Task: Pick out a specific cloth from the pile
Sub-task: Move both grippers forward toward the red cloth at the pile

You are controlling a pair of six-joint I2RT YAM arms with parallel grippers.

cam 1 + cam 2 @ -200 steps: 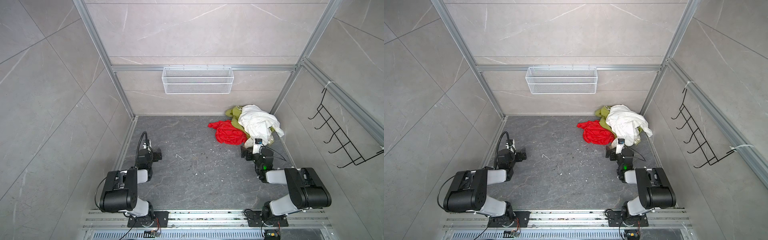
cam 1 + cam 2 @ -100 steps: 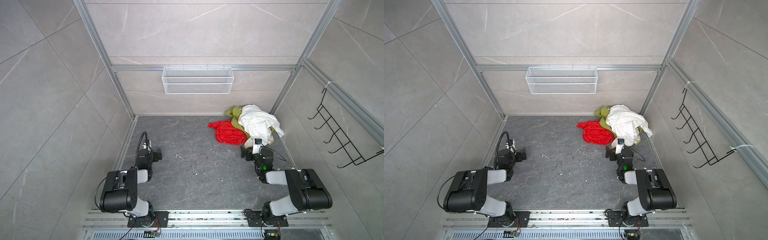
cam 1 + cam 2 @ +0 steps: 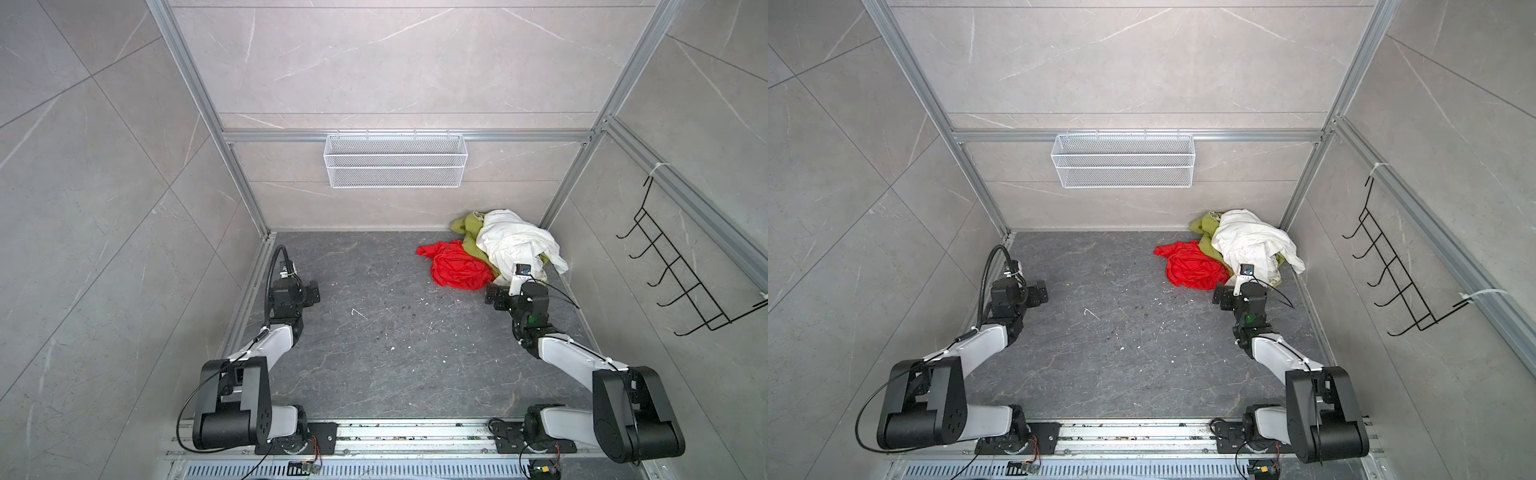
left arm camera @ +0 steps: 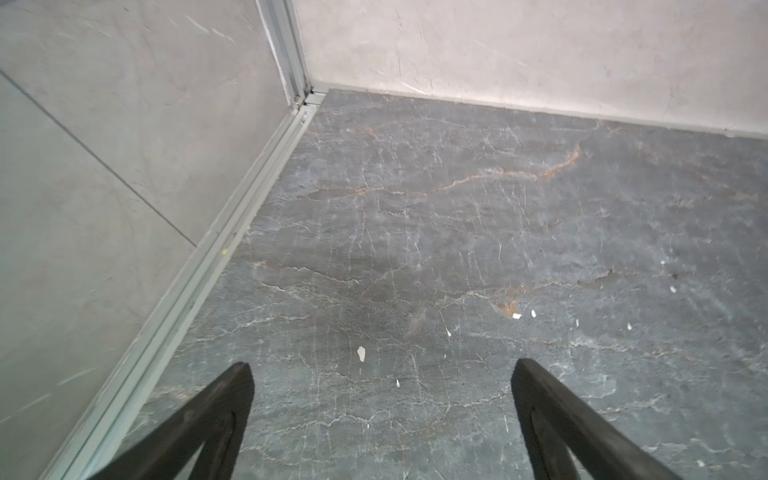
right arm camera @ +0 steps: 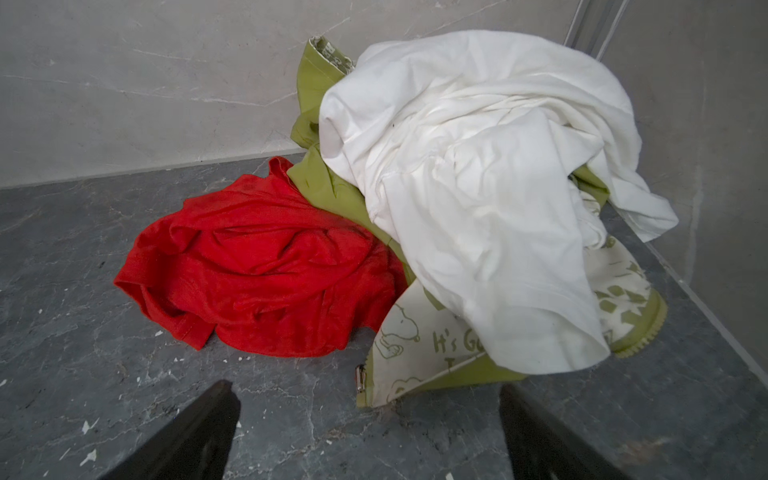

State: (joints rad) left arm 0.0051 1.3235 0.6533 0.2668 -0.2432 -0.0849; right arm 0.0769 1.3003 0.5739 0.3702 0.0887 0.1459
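I see the cloth (image 5: 266, 266), a bright red thin fabric, crumpled into soft folds on the dark floor (image 3: 374, 332) at the near-left edge of the pile (image 3: 498, 249), in the far right corner of the cell. Its right side touches the olive-green garment (image 5: 332, 191); whether it tucks under I cannot tell. In both top views it lies just ahead of the right gripper (image 5: 365, 399), whose two black fingers (image 5: 208, 424) stand wide apart over bare floor, gripping nothing, short of the fabric.

The white garment (image 5: 478, 187) is thicker, heavily wrinkled, and drapes over the top of the heap. The olive-green garment under it shows a pale printed patch (image 5: 419, 336) with a cartoon dog and lettering, a ribbed hem and a small metal zip pull (image 5: 360, 378).

The only container I see is a white wire mesh basket (image 3: 395, 166) hung on the back wall rail; nothing shows inside it. A black wire hook rack (image 3: 685, 282) hangs on the right wall.

The left gripper (image 4: 380, 386) is well apart from the pile, near the left wall, fingers spread wide above veined, stone-patterned floor flecked with white chips.
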